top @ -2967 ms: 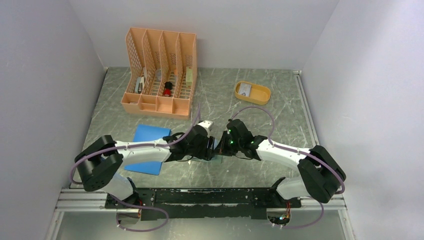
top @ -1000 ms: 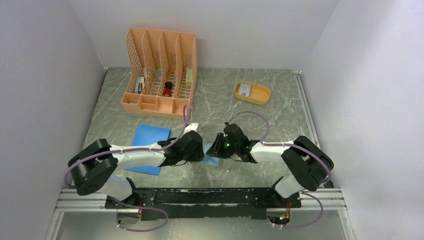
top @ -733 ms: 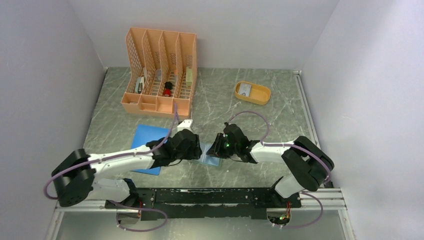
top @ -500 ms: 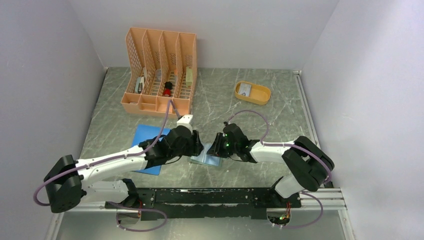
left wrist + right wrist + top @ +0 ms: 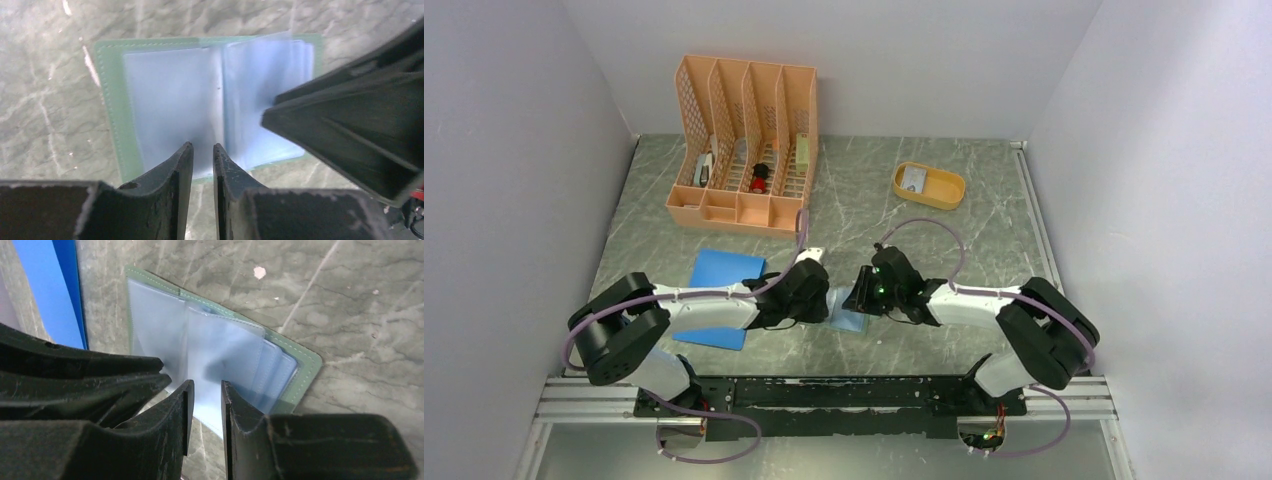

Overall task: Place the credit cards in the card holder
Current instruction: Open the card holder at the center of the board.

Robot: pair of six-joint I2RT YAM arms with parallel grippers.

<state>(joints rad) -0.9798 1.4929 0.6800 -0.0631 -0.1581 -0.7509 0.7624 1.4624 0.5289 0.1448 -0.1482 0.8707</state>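
Sage-green card holder (image 5: 170, 105) is laid open between narrowly parted left gripper (image 5: 202, 146) and right gripper (image 5: 204, 382); whether either pinches it cannot be told.

Your left arm (image 5: 709, 305) lies low, reaching in toward the middle with its elbow folded back near the base. Your right arm (image 5: 974, 300) mirrors it, so the two wrists face each other with their tips close together. On your left gripper (image 5: 202, 147) the jaws stand at a narrow slit, and whether they pinch anything cannot be told. Your right gripper (image 5: 205, 385) sits just ahead and right of the left tips. Its jaws are just as narrow, parted at a clear leaf of the card holder (image 5: 305, 360).
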